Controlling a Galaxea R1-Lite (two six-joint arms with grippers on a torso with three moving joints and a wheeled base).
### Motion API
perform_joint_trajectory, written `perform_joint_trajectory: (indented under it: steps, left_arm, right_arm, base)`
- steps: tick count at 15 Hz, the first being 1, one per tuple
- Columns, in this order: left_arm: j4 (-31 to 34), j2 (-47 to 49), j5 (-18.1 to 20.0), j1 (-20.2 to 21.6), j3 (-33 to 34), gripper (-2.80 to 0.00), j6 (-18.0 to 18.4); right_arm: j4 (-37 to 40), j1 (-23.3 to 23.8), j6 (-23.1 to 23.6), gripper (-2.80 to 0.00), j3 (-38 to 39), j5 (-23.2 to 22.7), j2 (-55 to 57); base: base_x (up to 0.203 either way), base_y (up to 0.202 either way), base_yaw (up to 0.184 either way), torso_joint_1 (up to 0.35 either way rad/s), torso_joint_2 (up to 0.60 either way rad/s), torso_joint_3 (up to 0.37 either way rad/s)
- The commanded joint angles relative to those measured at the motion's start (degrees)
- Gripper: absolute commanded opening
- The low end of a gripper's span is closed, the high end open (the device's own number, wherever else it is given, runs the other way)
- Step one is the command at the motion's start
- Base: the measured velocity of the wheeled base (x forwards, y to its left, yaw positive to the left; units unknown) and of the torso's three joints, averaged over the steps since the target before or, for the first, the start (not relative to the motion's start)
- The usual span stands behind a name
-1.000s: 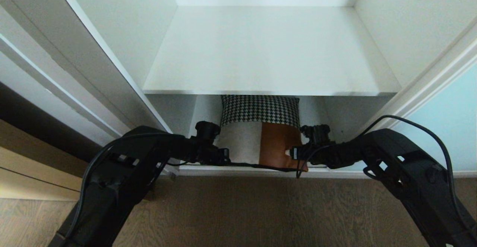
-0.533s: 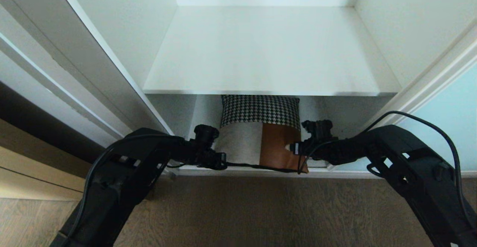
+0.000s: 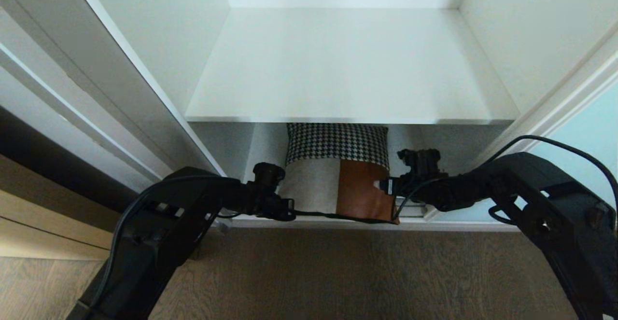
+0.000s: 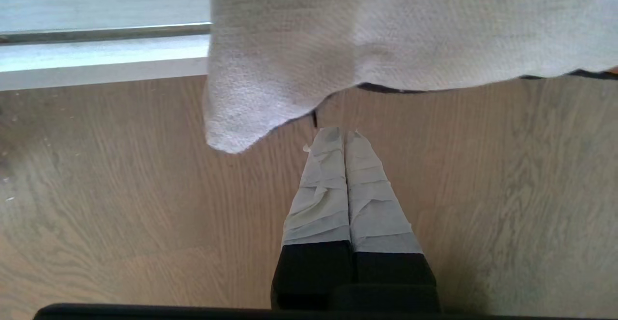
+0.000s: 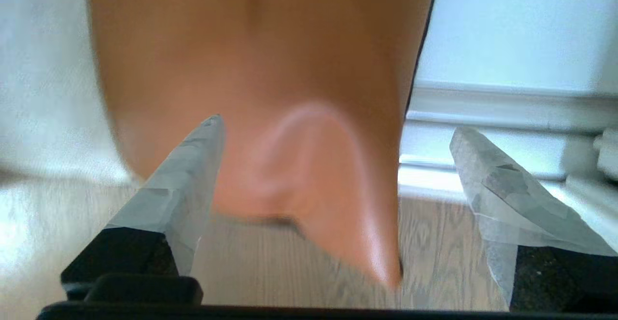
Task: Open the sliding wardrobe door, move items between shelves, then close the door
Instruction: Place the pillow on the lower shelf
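Under the upper shelf (image 3: 347,69), the cushion (image 3: 338,165) sits between the left gripper (image 4: 344,134), pressed together, and the right gripper (image 5: 333,132), spread wide around its orange corner.

We see two matte black arms, the left arm (image 3: 159,228) and the right arm (image 3: 540,204), each a chunky shell with cut-out windows along its side. A thin black cable (image 3: 555,141) arcs in a loop over the right one, and another cable (image 3: 125,214) trails along the left. Each wrist carries a knobbly black camera mount. On the left gripper (image 4: 343,139) we get black finger bases wrapped in wrinkled pale grey tape, tapering to points. The right gripper (image 5: 333,132) has the same taped wedge fingers (image 5: 183,185) on black blocks.
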State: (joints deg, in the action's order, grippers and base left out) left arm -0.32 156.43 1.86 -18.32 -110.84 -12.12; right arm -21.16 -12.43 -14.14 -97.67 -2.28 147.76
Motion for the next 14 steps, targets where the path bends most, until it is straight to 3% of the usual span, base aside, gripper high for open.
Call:
perform_joint_trajectory:
  steps: [1, 4, 14]
  left_arm:
    - [-2.7, 0.7, -0.8, 0.0, 0.0, -2.8, 0.0]
    - [-11.3, 3.5, -4.5, 0.0, -0.1, -2.8, 2.7]
    - [-9.8, 1.7, -4.3, 0.0, 0.7, -2.8, 2.4]
  right_arm:
    - [-1.3, -1.5, 0.2, 0.0, 4.3, -2.5, -2.7]
    - [-2.7, -3.9, 1.2, 0.0, 6.6, -4.2, -1.3]
    - [3.8, -5.6, 3.9, 0.0, -1.4, -3.1, 7.6]
  base:
    - [0.0, 0.0, 0.0, 0.0, 0.0, 0.0]
    - [0.0, 0.0, 0.0, 0.0, 0.0, 0.0]
    - [0.0, 0.0, 0.0, 0.0, 0.0, 0.0]
